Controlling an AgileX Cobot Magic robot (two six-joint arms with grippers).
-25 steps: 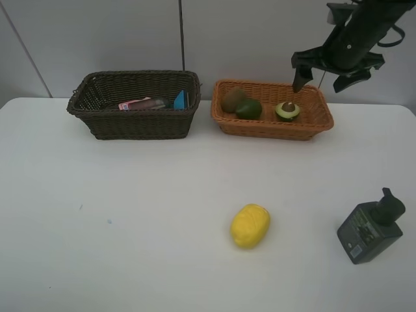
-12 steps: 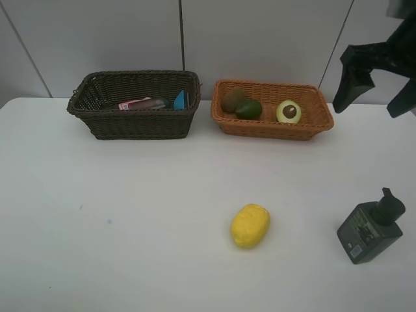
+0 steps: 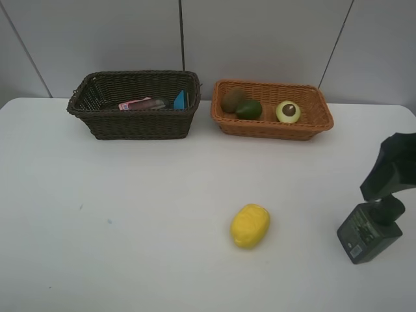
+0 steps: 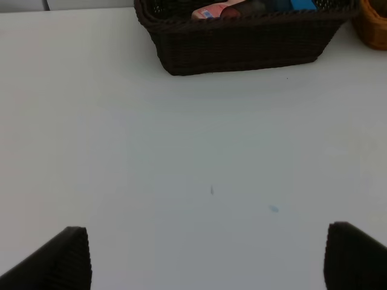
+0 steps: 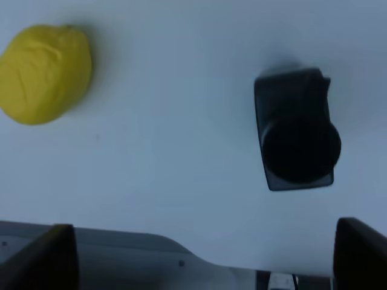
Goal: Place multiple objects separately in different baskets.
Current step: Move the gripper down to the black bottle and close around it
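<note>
Currently, kiwi (image 3: 233, 99), green fruit (image 3: 249, 109), avocado (image 3: 288, 112) sit in upper-centre orange basket (image 3: 272, 129); lemon (image 3: 250, 225), pump bottle (image 3: 370, 233) await lower right; left gripper (image 4: 208, 260), right gripper (image 3: 389, 174) gape wide, empty.

left gripper (image 4: 211, 260): jaws stood wide apart above white table (image 4: 181, 151) | dark brown basket (image 4: 242, 45): sat ahead on the table, pink bottle (image 4: 211, 11) and blue item (image 4: 302, 5) lay inside | orange-tan basket (image 4: 375, 24): corner showed just beside it
</note>
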